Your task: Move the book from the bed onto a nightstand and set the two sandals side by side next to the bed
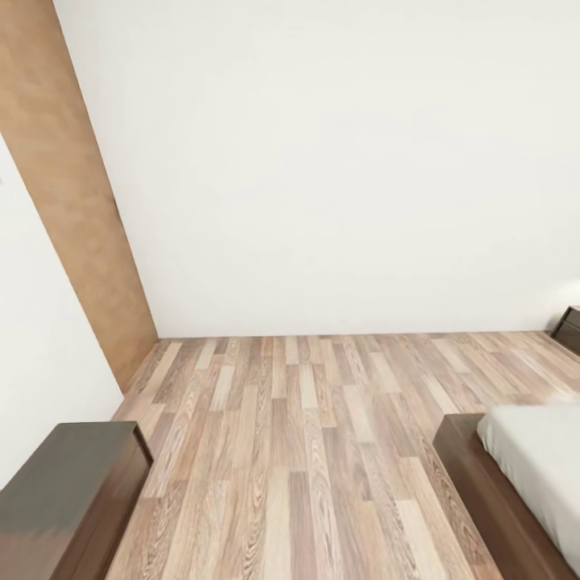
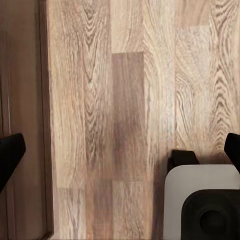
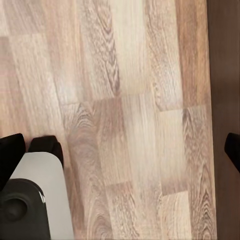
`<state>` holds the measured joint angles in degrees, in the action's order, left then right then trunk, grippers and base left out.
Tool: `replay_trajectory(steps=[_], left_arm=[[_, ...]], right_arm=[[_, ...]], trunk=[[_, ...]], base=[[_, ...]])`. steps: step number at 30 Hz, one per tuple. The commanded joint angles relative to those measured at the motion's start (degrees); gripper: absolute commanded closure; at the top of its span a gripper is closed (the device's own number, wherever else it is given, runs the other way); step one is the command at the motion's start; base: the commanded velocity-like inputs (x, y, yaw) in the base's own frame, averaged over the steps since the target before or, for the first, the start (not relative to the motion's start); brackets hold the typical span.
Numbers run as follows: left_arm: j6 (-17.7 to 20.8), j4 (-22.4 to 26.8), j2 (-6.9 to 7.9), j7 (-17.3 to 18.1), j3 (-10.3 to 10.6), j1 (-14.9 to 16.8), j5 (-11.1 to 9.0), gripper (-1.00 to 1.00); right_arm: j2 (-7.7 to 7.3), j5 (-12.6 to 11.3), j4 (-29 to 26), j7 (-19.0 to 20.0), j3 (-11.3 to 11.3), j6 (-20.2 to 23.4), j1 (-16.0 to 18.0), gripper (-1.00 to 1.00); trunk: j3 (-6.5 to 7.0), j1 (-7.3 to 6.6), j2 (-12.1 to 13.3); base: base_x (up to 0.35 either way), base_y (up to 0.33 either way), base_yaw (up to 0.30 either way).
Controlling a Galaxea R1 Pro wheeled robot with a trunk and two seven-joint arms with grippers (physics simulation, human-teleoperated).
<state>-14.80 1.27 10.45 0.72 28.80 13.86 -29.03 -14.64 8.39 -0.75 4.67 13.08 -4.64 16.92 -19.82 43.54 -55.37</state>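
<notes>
At the head view's lower left stands a low cabinet (image 1: 68, 491) of glossy dark wood, then bare plank floor (image 1: 298, 451) up to white walls. At lower right, the bed (image 1: 515, 483) corner shows off-white mattress on a dark wood frame; another dark cabinet (image 1: 569, 328) sits at the far right edge. Both wrist views show wide-spread black fingertips (image 2: 10, 152) (image 3: 11, 155) holding nothing

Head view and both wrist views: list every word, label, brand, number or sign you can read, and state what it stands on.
None: no readable text in these pictures.
The wall, the wooden floor, the bed, the dark cabinet and the far nightstand are all plain.
The robot's base carries no lettering that I can make out.
</notes>
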Motion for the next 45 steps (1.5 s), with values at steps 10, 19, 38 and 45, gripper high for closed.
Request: replay_trajectory(steps=[10, 19, 38, 45], left_arm=[[-0.1, 0.0, -0.13, 0.1, 0.5, 0.0, -0.5, -1.0], [-0.1, 0.0, -0.17, 0.1, 0.5, 0.0, -0.5, -1.0], [-0.1, 0.0, -0.17, 0.1, 0.6, 0.0, -0.5, -1.0], [-0.1, 0.0, -0.17, 0.1, 0.6, 0.0, -0.5, -1.0]], right_arm=[[0.12, 0.6, 0.1, 0.2, 0.4, -0.2, 0.0, -1.0], [0.35, 0.6, 0.1, 0.2, 0.4, -0.2, 0.0, -1.0], [0.49, 0.6, 0.1, 0.2, 0.3, -0.2, 0.0, -1.0], [0.49, 0.6, 0.1, 0.2, 0.3, -0.2, 0.0, -1.0]], trunk=[[-0.06, 0.04, 0.0], [-0.06, 0.04, 0.0], [-0.06, 0.04, 0.0], [-0.06, 0.04, 0.0]], base=[[0.34, 0.0, 0.0], [0.34, 0.0, 0.0], [0.34, 0.0, 0.0], [0.34, 0.0, -0.001]])
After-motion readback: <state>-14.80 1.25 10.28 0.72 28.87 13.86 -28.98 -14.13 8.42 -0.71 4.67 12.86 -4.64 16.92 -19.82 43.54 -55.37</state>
